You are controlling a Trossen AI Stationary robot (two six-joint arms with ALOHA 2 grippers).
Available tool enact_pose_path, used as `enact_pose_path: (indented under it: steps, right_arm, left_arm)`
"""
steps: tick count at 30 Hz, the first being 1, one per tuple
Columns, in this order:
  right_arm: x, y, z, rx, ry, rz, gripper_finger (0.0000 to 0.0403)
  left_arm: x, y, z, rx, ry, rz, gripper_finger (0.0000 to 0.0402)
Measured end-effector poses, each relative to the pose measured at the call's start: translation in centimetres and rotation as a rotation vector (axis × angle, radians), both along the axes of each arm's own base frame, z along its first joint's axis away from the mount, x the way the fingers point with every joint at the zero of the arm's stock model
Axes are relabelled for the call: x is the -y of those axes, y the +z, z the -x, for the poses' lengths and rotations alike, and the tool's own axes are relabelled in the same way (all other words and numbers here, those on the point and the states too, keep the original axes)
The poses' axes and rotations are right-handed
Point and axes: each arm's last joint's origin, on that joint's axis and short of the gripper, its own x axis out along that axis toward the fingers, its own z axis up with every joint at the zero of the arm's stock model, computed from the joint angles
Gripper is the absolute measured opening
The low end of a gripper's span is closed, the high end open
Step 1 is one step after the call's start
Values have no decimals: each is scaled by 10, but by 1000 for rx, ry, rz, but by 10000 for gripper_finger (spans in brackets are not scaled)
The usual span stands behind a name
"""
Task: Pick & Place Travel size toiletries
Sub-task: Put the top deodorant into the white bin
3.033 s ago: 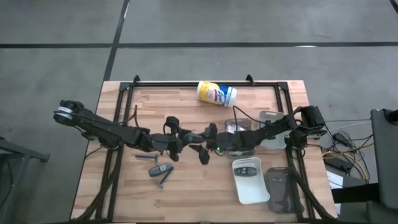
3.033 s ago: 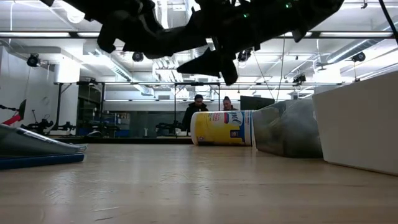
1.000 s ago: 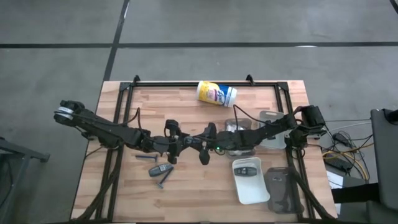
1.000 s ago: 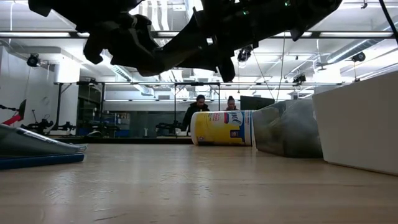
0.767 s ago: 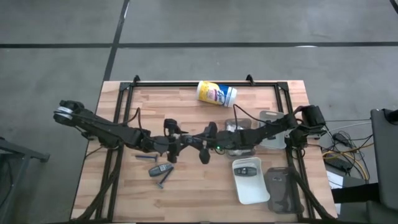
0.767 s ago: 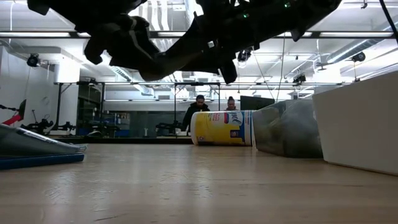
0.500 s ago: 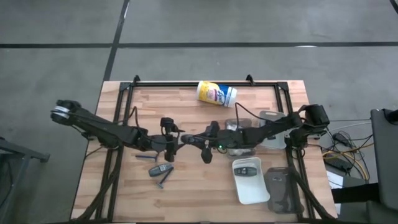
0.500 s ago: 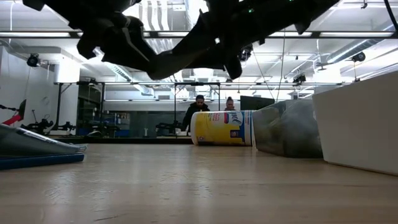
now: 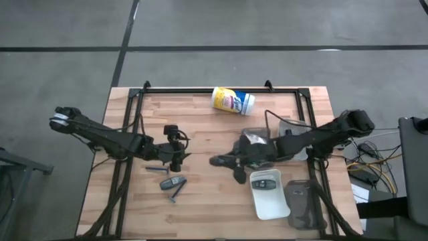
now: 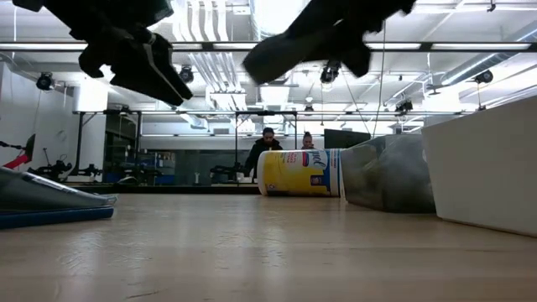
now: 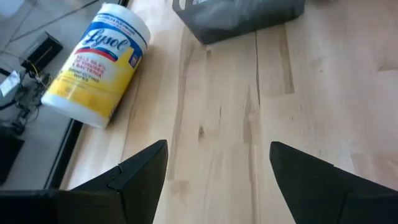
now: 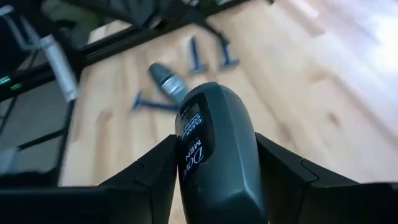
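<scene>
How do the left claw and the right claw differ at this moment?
The left claw is open and empty; the right claw is shut on a dark grey tube. The left claw hangs over the table's left half, the right claw beside the white tray. Both are off the table.

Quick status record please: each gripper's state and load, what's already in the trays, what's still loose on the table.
left gripper: open, empty, above the table's left half
right gripper: shut on dark grey tube, near mid-table, beside the white tray
white tray: holds one dark tube
loose items: a grey tube and slim blue-handled razors on the left half
yellow canister: lying on its side at the far edge
</scene>
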Motion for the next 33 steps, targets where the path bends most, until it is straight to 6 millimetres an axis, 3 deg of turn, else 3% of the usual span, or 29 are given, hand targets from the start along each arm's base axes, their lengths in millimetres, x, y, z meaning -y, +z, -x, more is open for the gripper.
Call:
enact_pose_path:
  steps: [8,15,24,33]
  right_arm:
    - [-24,34,53,-51,73,-74,174]
    - [-37,45,89,-115,166,-58,180]
    - [-44,45,114,-180,225,-36,173]
    - [-40,28,144,-254,148,-112,184]
  left_arm:
    - [-1,-10,4,-4,32,40,288]
    - [-1,-15,5,-3,56,82,285]
    - [-1,-15,5,-2,51,97,285]
    - [0,-15,5,3,48,133,285]
